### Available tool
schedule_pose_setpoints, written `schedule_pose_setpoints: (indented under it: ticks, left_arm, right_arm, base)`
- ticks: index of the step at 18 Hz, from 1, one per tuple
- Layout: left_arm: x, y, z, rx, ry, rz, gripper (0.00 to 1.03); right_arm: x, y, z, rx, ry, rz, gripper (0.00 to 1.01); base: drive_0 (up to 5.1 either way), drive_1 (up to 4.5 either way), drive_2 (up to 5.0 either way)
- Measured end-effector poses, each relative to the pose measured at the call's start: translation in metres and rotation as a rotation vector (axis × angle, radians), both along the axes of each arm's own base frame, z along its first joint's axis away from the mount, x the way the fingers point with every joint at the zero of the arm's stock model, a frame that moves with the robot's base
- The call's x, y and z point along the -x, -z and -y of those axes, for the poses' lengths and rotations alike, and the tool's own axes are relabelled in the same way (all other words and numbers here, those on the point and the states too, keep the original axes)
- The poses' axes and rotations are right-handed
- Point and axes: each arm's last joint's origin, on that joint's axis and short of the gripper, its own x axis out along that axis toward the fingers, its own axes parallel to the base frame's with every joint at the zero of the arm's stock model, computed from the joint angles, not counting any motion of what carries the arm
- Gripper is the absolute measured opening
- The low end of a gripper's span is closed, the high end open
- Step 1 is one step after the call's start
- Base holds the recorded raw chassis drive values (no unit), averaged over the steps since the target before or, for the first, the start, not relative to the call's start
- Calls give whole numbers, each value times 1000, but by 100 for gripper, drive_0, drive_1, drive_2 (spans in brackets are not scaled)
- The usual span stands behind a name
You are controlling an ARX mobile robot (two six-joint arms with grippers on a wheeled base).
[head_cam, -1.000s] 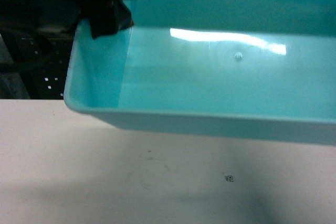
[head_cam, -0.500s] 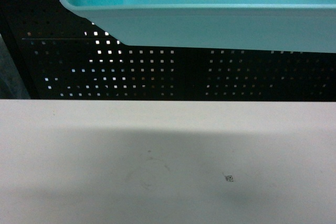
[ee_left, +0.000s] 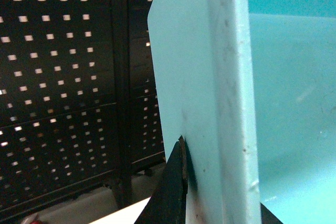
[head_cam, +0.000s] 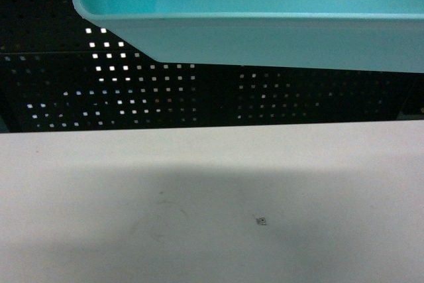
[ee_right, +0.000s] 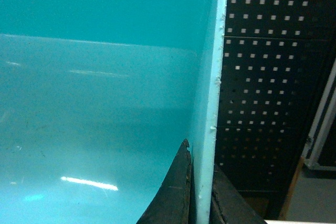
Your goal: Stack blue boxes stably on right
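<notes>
The turquoise tub point(head_cam: 265, 34) hangs high above the white surface point(head_cam: 212, 217), its left corner and front rim crossing the top of the head view, with open room beneath. The left end effector point(ee_left: 210, 203) pinches the tub's left wall between its 2 fingers point(ee_left: 170, 192); the right end effector point(ee_right: 202, 195) clamps the right wall likewise. A black pegboard panel point(head_cam: 199, 94) stands behind the surface's far edge. A small dark mark point(head_cam: 262, 221) sits on the surface.

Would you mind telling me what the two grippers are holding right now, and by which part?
Both hold one smooth light turquoise plastic tub: the left gripper clamps its left end wall at the rim, the right gripper its right end wall.
</notes>
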Motion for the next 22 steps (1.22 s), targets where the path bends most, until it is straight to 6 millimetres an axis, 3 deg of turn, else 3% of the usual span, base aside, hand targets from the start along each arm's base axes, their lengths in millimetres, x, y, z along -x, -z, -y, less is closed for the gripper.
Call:
schedule_pose_setpoints:
  ticks: [7,22]
  left_arm:
    - [0,0,0,-1,0,-1,6]
    - [0,0,0,-1,1,0,6]
  right_arm:
    - [0,0,0,0,0,-1,2]
    - [0,0,0,0,0,-1,2]
  base:
    - [0,0,0]
    - [-158,-158,-158]
